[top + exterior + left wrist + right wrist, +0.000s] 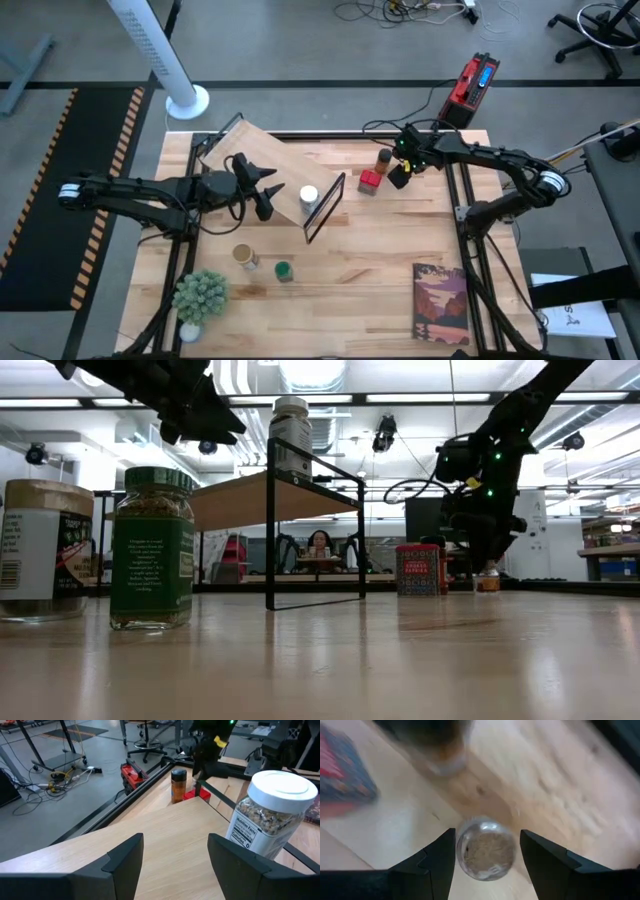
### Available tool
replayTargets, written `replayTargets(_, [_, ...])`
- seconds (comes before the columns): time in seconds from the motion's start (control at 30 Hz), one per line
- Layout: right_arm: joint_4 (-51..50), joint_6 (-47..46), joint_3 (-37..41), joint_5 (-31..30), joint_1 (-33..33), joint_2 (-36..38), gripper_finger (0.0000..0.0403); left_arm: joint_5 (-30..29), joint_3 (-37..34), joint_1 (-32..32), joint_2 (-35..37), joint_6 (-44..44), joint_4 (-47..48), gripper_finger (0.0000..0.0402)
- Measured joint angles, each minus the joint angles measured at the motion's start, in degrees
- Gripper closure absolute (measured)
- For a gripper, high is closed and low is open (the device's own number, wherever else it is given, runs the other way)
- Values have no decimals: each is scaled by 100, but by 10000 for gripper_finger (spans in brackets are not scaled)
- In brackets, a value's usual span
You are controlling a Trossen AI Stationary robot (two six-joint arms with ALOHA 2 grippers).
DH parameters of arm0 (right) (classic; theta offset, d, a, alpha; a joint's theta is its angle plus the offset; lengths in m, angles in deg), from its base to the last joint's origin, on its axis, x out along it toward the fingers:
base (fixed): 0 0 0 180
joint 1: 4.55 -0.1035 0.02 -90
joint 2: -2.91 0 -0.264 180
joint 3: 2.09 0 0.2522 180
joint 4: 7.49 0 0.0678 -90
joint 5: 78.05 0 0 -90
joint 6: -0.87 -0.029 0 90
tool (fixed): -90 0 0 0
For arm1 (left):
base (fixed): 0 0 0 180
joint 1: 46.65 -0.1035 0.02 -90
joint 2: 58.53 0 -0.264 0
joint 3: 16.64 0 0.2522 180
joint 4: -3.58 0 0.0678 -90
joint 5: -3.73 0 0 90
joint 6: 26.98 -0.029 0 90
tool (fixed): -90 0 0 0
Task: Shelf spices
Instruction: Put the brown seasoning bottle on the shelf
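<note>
**Ana:** Over by the table's far right edge, the right gripper hangs with its fingers spread either side of a small silvery-topped glass jar, not yet pinching it.

**Ben:** So picking is the step in hand. And the left gripper?

**Ana:** Spread and empty above the slanted pale wooden shelf, beside the white-lidded jar already placed. Next, I'd judge: close squarely, lift, carry across.

A pale wooden worktop carries a green potted plant in a white pot at one near corner and a book with a landscape cover lying flat towards the other. Beyond the far edge, on the grey floor, stand a red box-shaped device and a white tower fan.
</note>
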Motion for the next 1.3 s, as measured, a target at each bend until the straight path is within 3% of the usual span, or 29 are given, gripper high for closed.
replayTargets(0.6, [4, -42, -3, 133, 11, -440, 204, 0, 0, 0, 11, 44, 75, 193])
replayTargets(0.87, [-37, -47, -7, 132, 11, -429, 250, 0, -1, -1, 22, 44, 75, 187])
replayTargets(1.3, [-374, -27, -7, 400, -14, -310, 252, 0, -2, 0, 24, 42, 93, 201])
